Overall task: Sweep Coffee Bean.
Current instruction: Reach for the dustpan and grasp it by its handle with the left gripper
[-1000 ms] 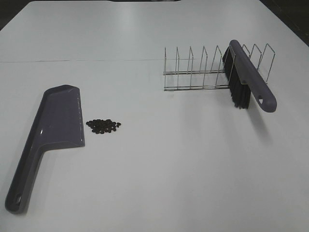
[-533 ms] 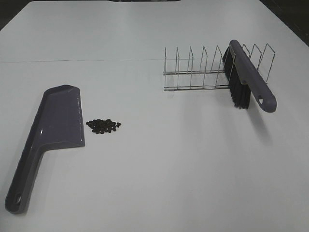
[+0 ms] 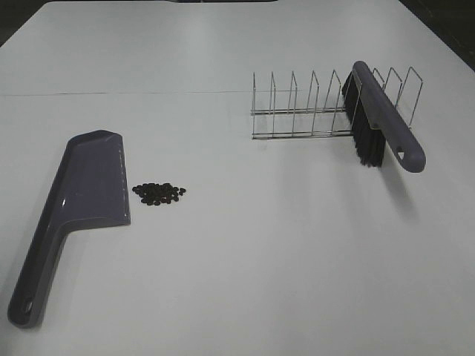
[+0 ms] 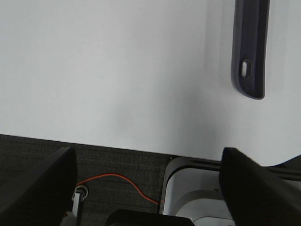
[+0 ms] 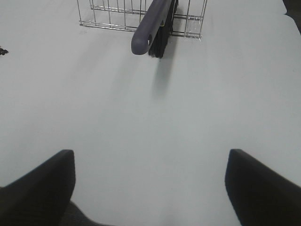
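I'm watching both sets of jaws standing wide apart: the left gripper (image 4: 148,153) is hovering near the dustpan (image 4: 249,47) handle, and the right gripper (image 5: 150,153) is facing the brush (image 5: 151,24) leaning in the wire rack (image 5: 110,14). The coffee beans are lying on the table (image 3: 260,259) just beside the dustpan, apparently not touching it.

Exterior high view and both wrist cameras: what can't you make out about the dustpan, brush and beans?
Dustpan: left wrist view shows only the handle end; the frame edge cuts the rest.
Coffee beans: too small to count in exterior high; nearly all cut off at the right wrist view's edge.
Brush: its own back hides how it sits in the rack.
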